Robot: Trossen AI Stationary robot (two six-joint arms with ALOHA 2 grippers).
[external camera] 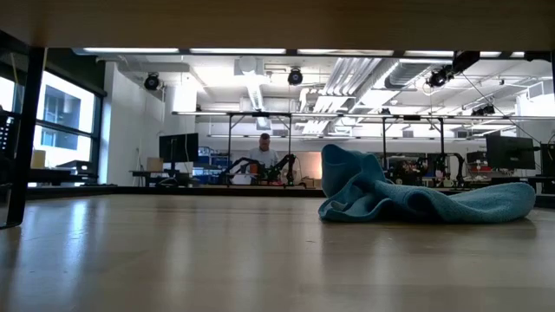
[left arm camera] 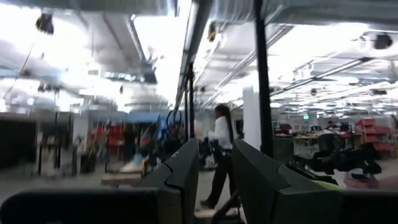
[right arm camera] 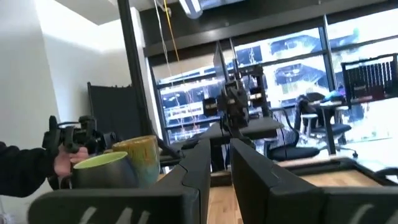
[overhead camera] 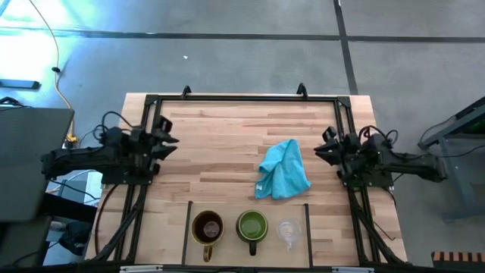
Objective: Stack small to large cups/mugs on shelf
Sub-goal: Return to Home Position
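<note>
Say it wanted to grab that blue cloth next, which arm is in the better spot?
The right one, probably. The blue cloth lies right of centre, close to the right gripper, which is nearly shut and empty. The left gripper waits on the opposite side, much farther from it.

Our two black arms
We see the left arm and right arm built of jointed links, thin cables looping above, ending in flat wedge-shaped fingers.
</note>
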